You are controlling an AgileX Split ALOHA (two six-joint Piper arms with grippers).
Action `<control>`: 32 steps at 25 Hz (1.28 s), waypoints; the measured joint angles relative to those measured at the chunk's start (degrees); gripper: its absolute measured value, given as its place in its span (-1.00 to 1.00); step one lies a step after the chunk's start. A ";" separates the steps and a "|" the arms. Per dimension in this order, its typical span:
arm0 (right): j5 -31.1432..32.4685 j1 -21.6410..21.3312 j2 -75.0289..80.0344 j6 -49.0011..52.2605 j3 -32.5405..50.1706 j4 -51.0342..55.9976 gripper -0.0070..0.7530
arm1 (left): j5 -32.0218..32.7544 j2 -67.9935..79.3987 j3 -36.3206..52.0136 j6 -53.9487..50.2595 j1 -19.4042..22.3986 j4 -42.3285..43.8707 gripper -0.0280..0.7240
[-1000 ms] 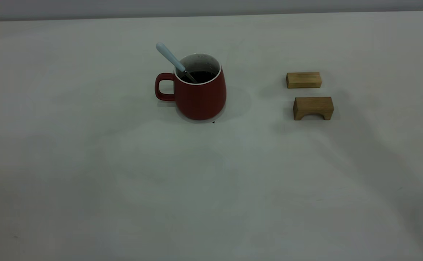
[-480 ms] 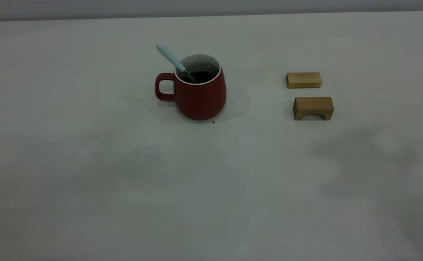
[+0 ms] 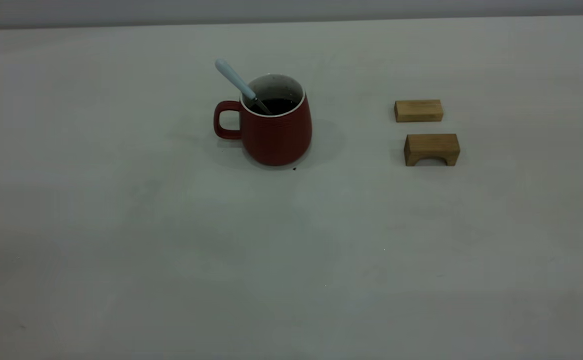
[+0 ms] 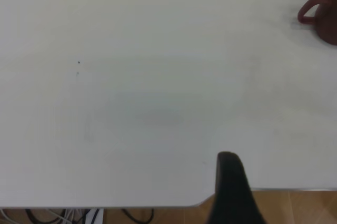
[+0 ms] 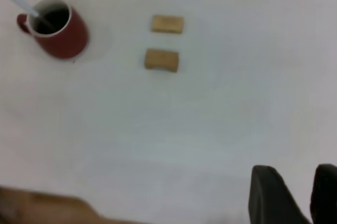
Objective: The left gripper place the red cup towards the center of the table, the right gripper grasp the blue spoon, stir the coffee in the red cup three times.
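The red cup [image 3: 276,132] stands upright near the middle of the table [image 3: 291,250], handle to the left, with dark coffee [image 3: 278,105] inside. The blue spoon [image 3: 234,80] leans in it, its handle sticking out over the rim towards the back left. Neither arm shows in the exterior view. My left gripper [image 4: 231,182] hangs over the table's near edge, far from the cup [image 4: 326,16]. My right gripper [image 5: 297,184] is partly open and empty, high above the table and far from the cup [image 5: 60,34] and spoon [image 5: 23,3].
Two wooden blocks lie right of the cup: a flat one [image 3: 418,110] behind an arched one [image 3: 431,149]. A tiny dark speck [image 3: 294,168] sits at the cup's base. The table's edge and the floor [image 4: 295,208] show below the left gripper.
The dark shadows over the table's front and right side have faded away. The cup, the spoon and the blocks have not moved.
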 joint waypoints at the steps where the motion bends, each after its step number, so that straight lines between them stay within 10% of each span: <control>1: -1.35 -0.37 -3.91 -0.07 3.22 0.14 -0.37 | 0.00 0.00 0.00 0.00 0.00 0.00 0.56; 10: -7.88 -1.08 -25.48 -0.13 22.11 0.41 -0.36 | 0.00 0.00 0.00 0.00 0.00 0.00 0.56; 32: -3.35 -1.17 -28.59 1.01 23.79 -2.12 -0.36 | 0.00 0.00 0.00 0.00 0.00 0.00 0.56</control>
